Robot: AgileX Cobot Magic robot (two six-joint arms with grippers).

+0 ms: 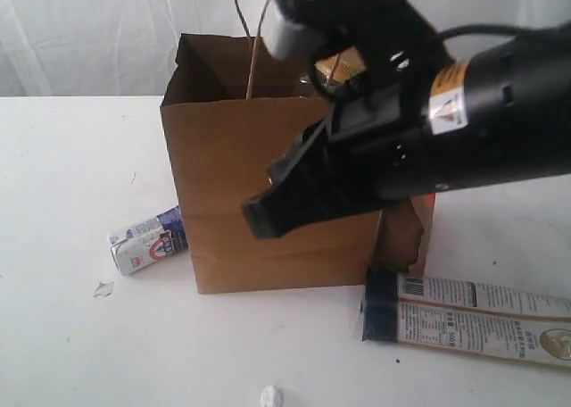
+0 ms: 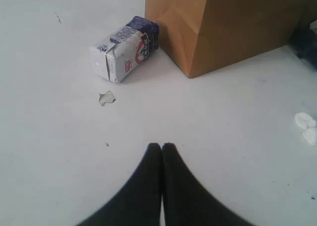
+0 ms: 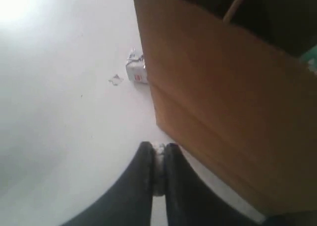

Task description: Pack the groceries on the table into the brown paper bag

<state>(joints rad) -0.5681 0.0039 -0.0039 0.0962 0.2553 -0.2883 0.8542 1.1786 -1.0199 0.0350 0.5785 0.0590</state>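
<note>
The brown paper bag (image 1: 223, 184) stands upright near the middle of the desk (image 1: 71, 157), mouth open, its handle loops (image 1: 254, 59) rising over the opening. The small white-blue carton (image 1: 147, 242) lies on its side against the bag's lower left corner. The long white-blue packet (image 1: 473, 322) lies flat just off the front right corner. What looks like the brown-orange pouch (image 1: 403, 233) leans at the bag's right side, mostly hidden by your right arm.

Your right claw (image 1: 259, 215) is clenched on a small white tuft and hangs in front of the bag's front wall. Your left claw (image 2: 161, 146) is also clenched, but empty, low over bare desk, short of the carton.

Watch these:
- The bag is light paper. A sideways sweep of the right arm could dent the wall, slide the bag or tip it.
- The carton sits so close to the bag that the finger on that side has little room. You may clip the bag or shove the carton away.
- The packet is long, so lowered at an angle it could catch the rim or a handle loop.
- The left claw needs to spread before any descent, or it will only push things.

Little print is readable. The carton shows a round red mark and blue print. The packet carries a barcode, rows of fine text and a gold emblem at its far end. The arm's yellow warning sticker (image 1: 446, 103) has a triangle. I can make out no words on any of them.
</note>
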